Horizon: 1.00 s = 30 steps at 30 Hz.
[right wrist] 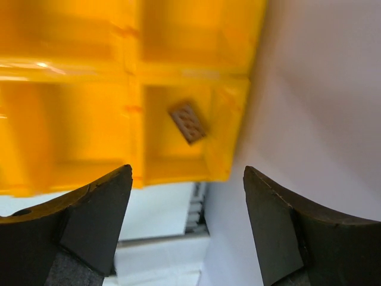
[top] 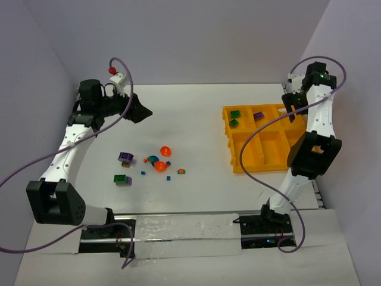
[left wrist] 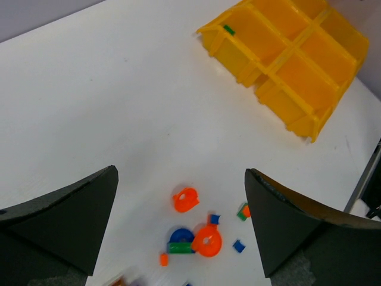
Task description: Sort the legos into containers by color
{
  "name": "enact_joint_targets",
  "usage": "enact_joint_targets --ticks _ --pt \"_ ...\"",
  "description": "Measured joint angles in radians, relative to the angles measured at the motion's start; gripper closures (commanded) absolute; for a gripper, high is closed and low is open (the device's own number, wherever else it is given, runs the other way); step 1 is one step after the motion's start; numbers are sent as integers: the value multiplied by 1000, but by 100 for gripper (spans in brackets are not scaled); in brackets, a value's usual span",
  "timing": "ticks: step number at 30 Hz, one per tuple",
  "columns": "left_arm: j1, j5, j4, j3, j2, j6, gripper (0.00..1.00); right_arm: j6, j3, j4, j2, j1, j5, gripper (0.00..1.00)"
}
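top view: the desk (top: 190,119) is mostly bare white, closed in by walls (top: 178,36) at left, back and right. the left pincer (top: 143,112) hangs spread and empty over open desk, well behind the loose legos (top: 159,166). these lie in a small scatter left of centre: a purple brick (top: 125,157), a green brick (top: 121,179), two orange dishes (top: 166,151) and tiny blue bits (top: 143,173). a wide bare stretch separates them from the yellow tray (top: 228,137), which sits near the desk's right edge. green bricks (top: 236,113) lie in its far left compartment and a purple piece (top: 259,115) in the next. the right pincer (top: 293,113) is over the tray's far right corner, close to the wall.

left wrist view: its fingers (left wrist: 65,220) stand wide apart with nothing between them. the dishes and bits lie below, and the tray is well off across bare desk.

right wrist view: its fingers (right wrist: 77,220) are spread, pinching nothing. a brown brick (right wrist: 188,122) shows in the corner compartment, askew, just inside the outer wall.
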Motion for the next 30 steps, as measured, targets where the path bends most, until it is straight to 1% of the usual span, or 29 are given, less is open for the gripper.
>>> enact_joint_targets --ticks 2,3,4,6,8,10,12,14,17,19,22,24,27,30 --pt "40 14 -37 0 -13 52 9 21 18 2 -20 43 -52 14" --pt "60 20 -69 0 -18 86 14 32 20 6 -34 67 -82 12" --pt "77 23 -103 0 -23 118 15 42 24 5 -46 87 -107 12" --pt "110 28 -186 0 -33 218 20 66 25 12 -69 140 -167 11" --pt "140 30 -266 -8 -46 330 22 92 26 17 -85 189 -219 9" --pt "172 35 -361 -24 -66 489 21 120 26 24 -92 245 -270 9" --pt "199 37 -484 -48 -90 671 17 137 26 33 -92 299 -312 7" --pt "208 34 -604 -66 -98 865 15 144 26 37 -92 350 -344 6" --pt "206 17 -751 -83 -74 1091 13 149 36 33 -89 399 -394 5" --pt "206 1 -817 -83 -35 1207 12 153 50 32 -81 405 -419 5" --pt "206 -29 -870 -84 39 1340 11 160 57 31 -75 400 -435 5" --pt "206 -51 -873 -84 82 1406 11 162 57 29 -74 398 -442 5" --pt "206 -83 -877 -79 132 1482 10 162 53 29 -75 397 -450 4" --pt "206 -115 -875 -62 197 1533 6 162 39 29 -75 397 -449 3"
